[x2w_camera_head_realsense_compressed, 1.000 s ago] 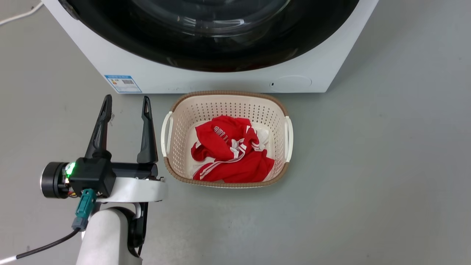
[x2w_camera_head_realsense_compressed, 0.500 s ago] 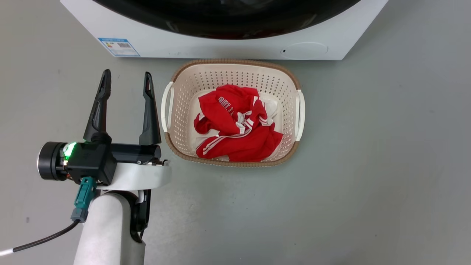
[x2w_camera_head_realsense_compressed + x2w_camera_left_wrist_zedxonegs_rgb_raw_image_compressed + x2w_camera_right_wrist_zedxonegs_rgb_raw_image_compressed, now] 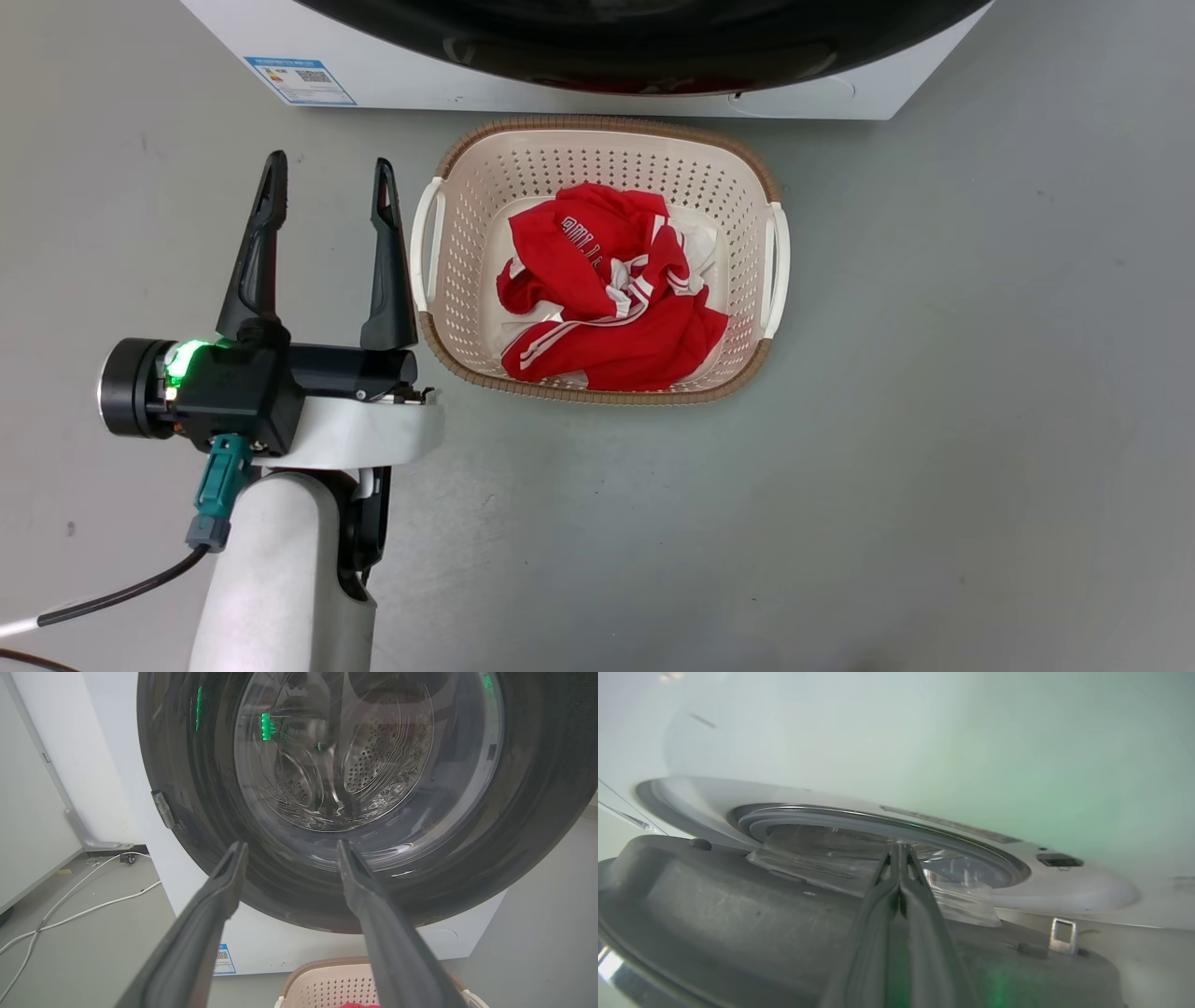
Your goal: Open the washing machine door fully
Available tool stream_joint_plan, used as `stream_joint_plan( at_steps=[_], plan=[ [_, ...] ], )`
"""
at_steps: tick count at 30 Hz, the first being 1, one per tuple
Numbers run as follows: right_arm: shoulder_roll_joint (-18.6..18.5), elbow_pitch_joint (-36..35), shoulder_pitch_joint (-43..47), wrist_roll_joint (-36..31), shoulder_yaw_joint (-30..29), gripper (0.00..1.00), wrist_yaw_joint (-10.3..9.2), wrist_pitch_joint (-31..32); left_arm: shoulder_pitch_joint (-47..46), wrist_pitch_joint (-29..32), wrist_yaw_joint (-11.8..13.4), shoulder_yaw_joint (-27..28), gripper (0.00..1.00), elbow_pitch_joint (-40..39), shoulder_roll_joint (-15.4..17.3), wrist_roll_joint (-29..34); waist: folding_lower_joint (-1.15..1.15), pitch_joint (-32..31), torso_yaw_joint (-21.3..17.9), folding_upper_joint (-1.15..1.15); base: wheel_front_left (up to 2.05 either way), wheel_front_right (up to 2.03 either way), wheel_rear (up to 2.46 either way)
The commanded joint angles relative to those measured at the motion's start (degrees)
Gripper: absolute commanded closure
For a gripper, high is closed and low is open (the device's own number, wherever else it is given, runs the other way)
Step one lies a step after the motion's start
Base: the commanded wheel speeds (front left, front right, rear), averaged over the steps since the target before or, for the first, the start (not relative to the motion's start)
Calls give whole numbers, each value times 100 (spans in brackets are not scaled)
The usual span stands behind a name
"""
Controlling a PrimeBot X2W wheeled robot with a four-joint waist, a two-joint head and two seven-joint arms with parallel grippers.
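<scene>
Hovering nearest the body: left gripper, two dark fingers spread apart, nothing between them, over bare grey floor, just beside the basket.

Laundry basket: cream, perforated, brown rim. It holds a crumpled red garment and stands close before the machine's foot.

Washing machine: white front-loader, blue sticker low on its front.

Washing machine door: glossy black ring around clear glass, facing the left fingers. The right wrist view looks along its grey inner face. A gap shows between that face and the grey gasket, so the door is ajar, not fully open.

Right gripper: fingers pressed together and empty, lying in that gap along the inner face, tips beside the glass bowl.

Step in hand, by judgement: pushing the door outward from behind with the closed right fingers. Recommended handling:
- Bear on the rigid grey frame rather than the glass.
- Follow the door's arc rather than a straight line, so the tips do not slide off.
- Move the left arm aside, since it sits in the door's likely swing.
</scene>
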Motion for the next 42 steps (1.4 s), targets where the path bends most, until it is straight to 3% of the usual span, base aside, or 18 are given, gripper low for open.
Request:
stream_joint_plan(
  at_steps=[1, 11, 22, 42],
  plan=[
    [60, -61, 97, 26, -11, 100, 2, 89, -73, -15, 0, -6, 0, 19, -3, 18, -1, -10, -14, 0, 0, 0, 0],
    [114, -716, 566, 217, -137, 100, 1, 981, -39, -15, -31, -33, 0, 154, 24, -1, -1, -242, -109, 0, 0, 0, 0],
    [437, -1436, 1831, 157, -69, 100, 2, 1729, 356, -15, -113, -85, 0, 456, 33, -58, -1, -1069, -142, 0, 0, 0, 0],
    [915, -2676, 3852, 487, -71, 100, 1, 2848, 1194, -15, -283, -361, 0, 825, 8, -138, -1, -2335, 274, 0, 0, 0, 0]
  ],
)
